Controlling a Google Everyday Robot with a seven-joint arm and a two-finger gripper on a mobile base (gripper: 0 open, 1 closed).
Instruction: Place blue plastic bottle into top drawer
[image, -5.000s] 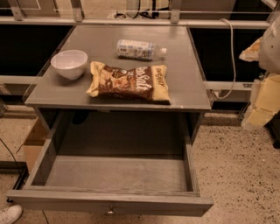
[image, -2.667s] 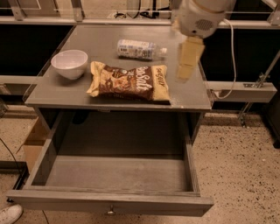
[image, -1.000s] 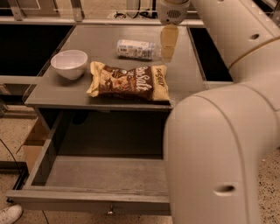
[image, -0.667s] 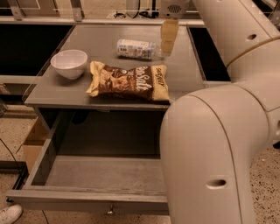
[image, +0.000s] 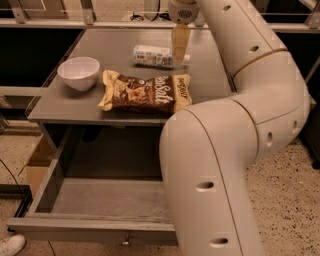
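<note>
**Pre-grasp: gripper (image: 180, 50) over bottle (image: 152, 55)**

It hangs above the cap end; the bottle lies on its side, far on the table (image: 115, 40). Claw state: cannot tell. Risk: an off-centre pinch could roll it away or into the bag (image: 145, 94). Near, the drawer (image: 90, 231) is open.

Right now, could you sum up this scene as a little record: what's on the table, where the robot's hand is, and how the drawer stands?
Table: grey table, three things on it
Blue plastic bottle: lying on its side, far part of the table
Chip bag: lying flat near the front edge, in front of the bottle
Bowl: white, upright, left in the camera view
Gripper: pointing down at the bottle's cap end; contact unclear
Top drawer: pulled open under the table, right part hidden by the arm
Progress: bottle not yet in the drawer
</note>
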